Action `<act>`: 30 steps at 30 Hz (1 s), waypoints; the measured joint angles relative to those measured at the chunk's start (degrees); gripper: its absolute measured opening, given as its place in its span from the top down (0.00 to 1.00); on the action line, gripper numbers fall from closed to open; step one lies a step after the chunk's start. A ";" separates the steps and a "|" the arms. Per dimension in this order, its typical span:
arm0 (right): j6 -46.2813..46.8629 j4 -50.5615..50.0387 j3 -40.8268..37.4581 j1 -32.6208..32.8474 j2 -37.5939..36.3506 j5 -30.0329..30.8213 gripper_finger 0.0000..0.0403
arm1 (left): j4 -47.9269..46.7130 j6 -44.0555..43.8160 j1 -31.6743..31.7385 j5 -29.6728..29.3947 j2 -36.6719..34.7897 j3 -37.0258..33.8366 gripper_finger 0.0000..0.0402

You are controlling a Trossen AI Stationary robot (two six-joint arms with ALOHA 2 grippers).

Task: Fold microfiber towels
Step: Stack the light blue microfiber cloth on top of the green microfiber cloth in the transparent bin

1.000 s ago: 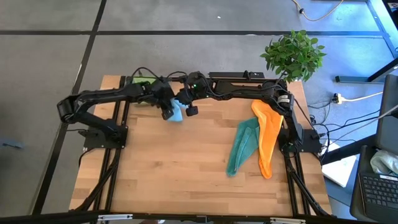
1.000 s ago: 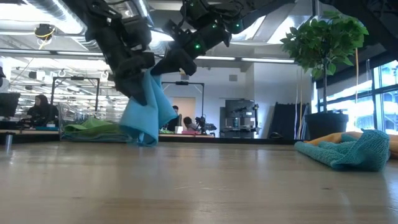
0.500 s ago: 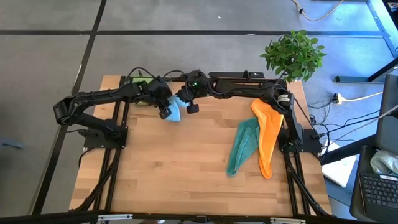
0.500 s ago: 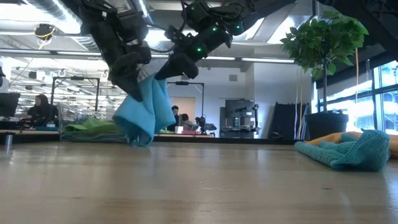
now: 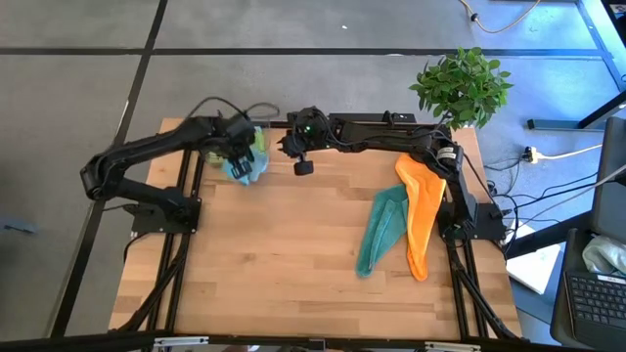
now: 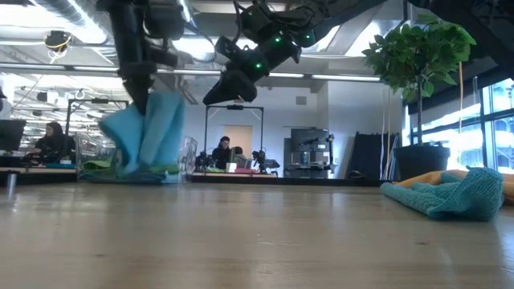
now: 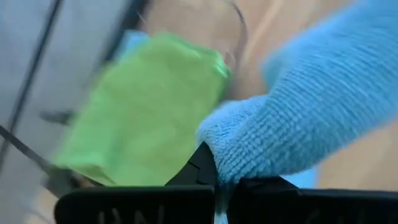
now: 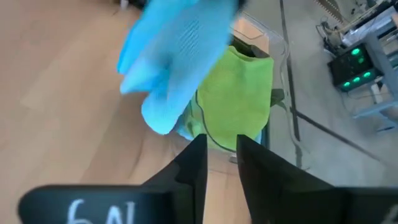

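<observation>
Claw tips hidden in blue towel

Four towels (perhaps five).

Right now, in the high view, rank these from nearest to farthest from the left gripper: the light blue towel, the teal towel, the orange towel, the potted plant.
1. Light blue fuzzy towel: pinched in the left gripper, back-left corner.
2. Teal towel: lying right of centre.
3. Orange towel: beside it, along the table's right edge.
4. Leafy green potted plant: back-right corner; too close with orange to call.
</observation>
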 joint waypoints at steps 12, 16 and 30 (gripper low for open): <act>1.42 -7.20 0.02 1.16 0.00 -0.26 0.74 | -0.34 19.89 17.44 1.08 9.09 2.89 1.00; 1.60 -8.88 0.02 1.16 0.00 -0.32 0.74 | 2.76 23.57 19.24 -0.53 14.42 2.89 1.00; 2.69 -11.90 0.02 2.48 -0.68 -2.21 0.74 | 5.75 35.73 20.76 -8.51 21.27 11.38 1.00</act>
